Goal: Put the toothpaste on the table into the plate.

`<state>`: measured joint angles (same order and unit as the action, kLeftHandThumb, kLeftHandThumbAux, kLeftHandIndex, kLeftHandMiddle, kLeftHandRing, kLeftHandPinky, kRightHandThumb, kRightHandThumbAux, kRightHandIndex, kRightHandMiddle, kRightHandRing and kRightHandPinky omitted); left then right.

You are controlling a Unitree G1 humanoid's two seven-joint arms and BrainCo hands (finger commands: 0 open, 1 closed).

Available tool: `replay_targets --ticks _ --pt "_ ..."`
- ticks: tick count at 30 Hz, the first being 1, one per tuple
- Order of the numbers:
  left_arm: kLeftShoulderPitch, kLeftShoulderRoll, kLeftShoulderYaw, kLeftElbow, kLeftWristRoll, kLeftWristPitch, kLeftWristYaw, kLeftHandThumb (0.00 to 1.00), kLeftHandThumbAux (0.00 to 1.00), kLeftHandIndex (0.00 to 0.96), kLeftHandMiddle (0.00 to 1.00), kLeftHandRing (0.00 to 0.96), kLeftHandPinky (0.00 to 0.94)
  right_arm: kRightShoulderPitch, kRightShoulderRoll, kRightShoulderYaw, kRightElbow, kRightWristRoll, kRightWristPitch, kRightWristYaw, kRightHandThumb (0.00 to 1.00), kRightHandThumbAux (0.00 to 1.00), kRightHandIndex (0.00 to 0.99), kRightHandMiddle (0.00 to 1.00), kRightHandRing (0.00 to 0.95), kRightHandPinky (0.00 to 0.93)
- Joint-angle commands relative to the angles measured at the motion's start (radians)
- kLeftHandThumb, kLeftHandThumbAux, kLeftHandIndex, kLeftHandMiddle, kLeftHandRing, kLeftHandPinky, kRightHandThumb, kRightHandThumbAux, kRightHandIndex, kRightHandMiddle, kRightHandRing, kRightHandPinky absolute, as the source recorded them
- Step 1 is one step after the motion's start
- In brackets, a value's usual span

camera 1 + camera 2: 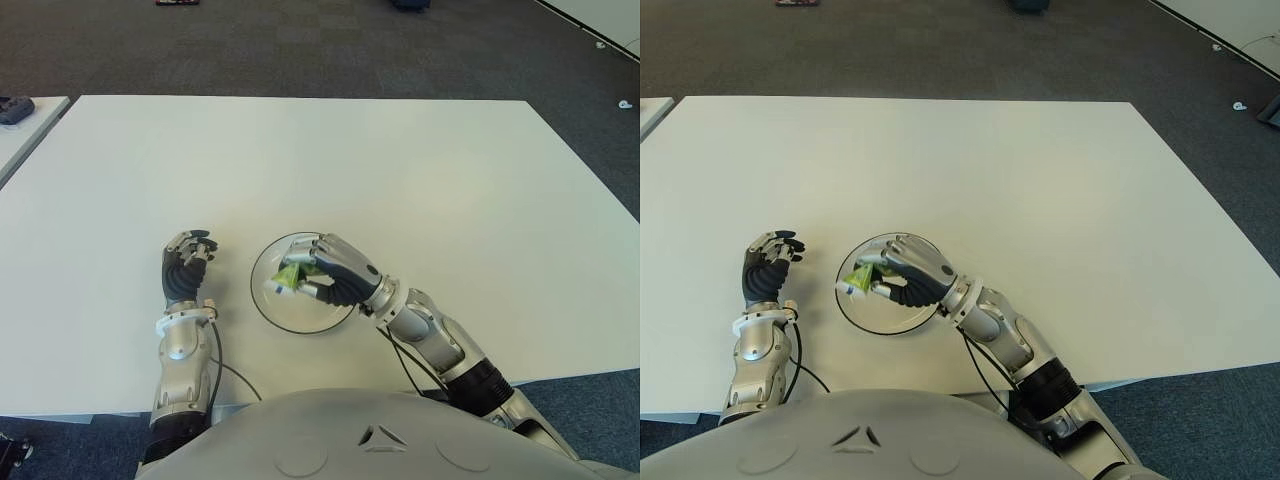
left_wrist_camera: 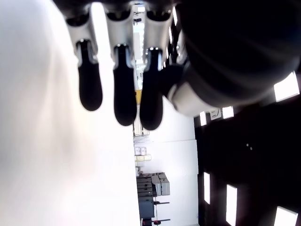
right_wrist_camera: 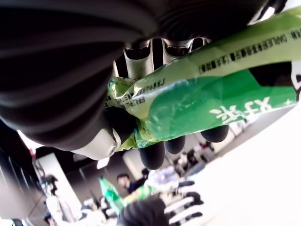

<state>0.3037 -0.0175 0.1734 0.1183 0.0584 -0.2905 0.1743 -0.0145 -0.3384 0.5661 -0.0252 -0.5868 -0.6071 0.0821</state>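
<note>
Right hand (image 1: 335, 270) over the plate (image 1: 268, 300), fingers (image 3: 153, 155) curled tight round a green toothpaste (image 1: 292, 274) tube. Crinkled and shiny, white print along its side, squashed between thumb and fingers. Long axis roughly level, white cap end poking out past the fingertips toward the left hand (image 1: 186, 265), just above the plate's near-left rim. Left fingers (image 2: 124, 94) loosely curled, holding nothing, beside the plate on the white bench (image 1: 420, 170).
</note>
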Motion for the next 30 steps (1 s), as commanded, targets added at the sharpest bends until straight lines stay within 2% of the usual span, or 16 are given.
replay_targets --ticks 1,5,12,19,22,25,26,27,28,29,30 --pt "-0.001 -0.003 -0.008 0.01 0.006 -0.001 0.007 0.705 0.716 0.429 0.54 0.518 0.487 -0.015 -0.012 0.044 0.045 -0.088 0.009 0.039 0.734 0.71 0.441 0.875 0.878 0.892" --pt "0.001 -0.004 -0.006 0.01 0.004 -0.005 0.006 0.705 0.717 0.429 0.532 0.509 0.482 -0.031 -0.006 0.063 0.1 -0.161 0.015 0.023 0.733 0.71 0.441 0.879 0.886 0.9" --pt "0.005 -0.007 -0.006 0.006 0.0 -0.007 0.004 0.705 0.717 0.428 0.523 0.504 0.478 -0.064 -0.002 0.065 0.155 -0.208 0.062 0.05 0.728 0.71 0.441 0.88 0.883 0.892" --pt "0.003 -0.003 -0.009 0.009 0.004 -0.01 0.002 0.704 0.717 0.428 0.521 0.502 0.472 -0.076 0.005 0.072 0.189 -0.248 0.102 0.029 0.724 0.711 0.441 0.873 0.87 0.868" --pt "0.003 -0.002 -0.009 0.006 0.004 -0.008 0.0 0.704 0.717 0.428 0.521 0.501 0.472 -0.074 0.007 0.074 0.187 -0.266 0.123 0.023 0.715 0.712 0.437 0.828 0.818 0.803" --pt "0.003 -0.001 -0.008 0.005 0.002 -0.006 -0.001 0.705 0.717 0.428 0.523 0.502 0.476 -0.074 0.01 0.077 0.187 -0.276 0.143 0.027 0.704 0.713 0.429 0.756 0.742 0.719" --pt "0.003 -0.001 -0.008 0.005 0.001 -0.005 -0.002 0.705 0.717 0.428 0.525 0.503 0.478 -0.075 0.01 0.079 0.187 -0.279 0.149 0.029 0.608 0.653 0.36 0.61 0.61 0.614" --pt "0.003 -0.001 -0.007 0.004 -0.001 -0.004 -0.003 0.705 0.717 0.428 0.526 0.504 0.48 -0.078 0.008 0.082 0.187 -0.293 0.154 0.025 0.544 0.616 0.315 0.515 0.525 0.546" --pt "0.003 -0.001 -0.007 0.003 -0.002 -0.002 -0.003 0.705 0.717 0.429 0.528 0.506 0.481 -0.081 0.006 0.085 0.187 -0.303 0.157 0.022 0.477 0.58 0.237 0.389 0.401 0.43" --pt "0.003 -0.002 -0.007 0.001 -0.004 0.001 -0.003 0.705 0.717 0.429 0.529 0.507 0.481 -0.085 -0.001 0.088 0.183 -0.318 0.158 0.015 0.452 0.567 0.209 0.344 0.356 0.388" --pt "0.002 -0.002 -0.006 0.001 -0.005 0.003 -0.004 0.705 0.717 0.429 0.53 0.507 0.482 -0.09 -0.005 0.089 0.181 -0.328 0.158 0.01 0.401 0.541 0.14 0.231 0.231 0.256"
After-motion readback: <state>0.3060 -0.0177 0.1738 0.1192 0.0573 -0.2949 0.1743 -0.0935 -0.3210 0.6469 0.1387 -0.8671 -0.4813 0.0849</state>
